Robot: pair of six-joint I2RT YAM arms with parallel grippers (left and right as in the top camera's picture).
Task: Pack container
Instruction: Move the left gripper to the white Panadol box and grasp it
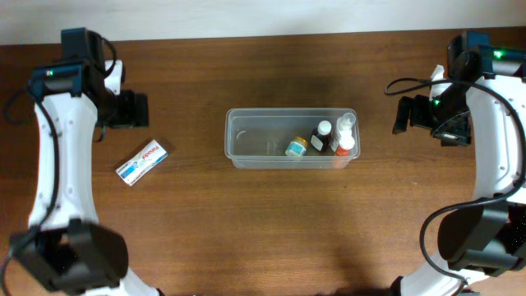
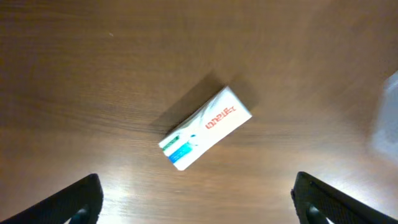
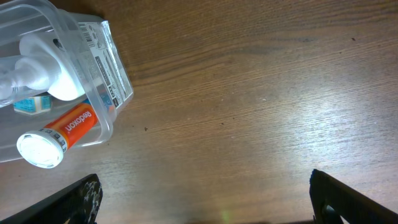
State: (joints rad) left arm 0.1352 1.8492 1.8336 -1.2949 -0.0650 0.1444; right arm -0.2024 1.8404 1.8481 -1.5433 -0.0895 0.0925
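You have the small box point(image 1: 141, 162) lying flat well left of the container point(image 1: 255, 144), which sits mid-table with bottles point(image 1: 321, 136) crowded at its right end. Slightly farther back, your left gripper point(image 2: 196, 208) hangs spread wide left of the container, and your right gripper point(image 3: 205, 202) spread wide to its right.

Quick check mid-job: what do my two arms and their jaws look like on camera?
The left arm and right arm have white shells with black joints and bases. Loose black cables loop beside each, and a green light glows on each. The left gripper and right gripper have black, blocky jaws.
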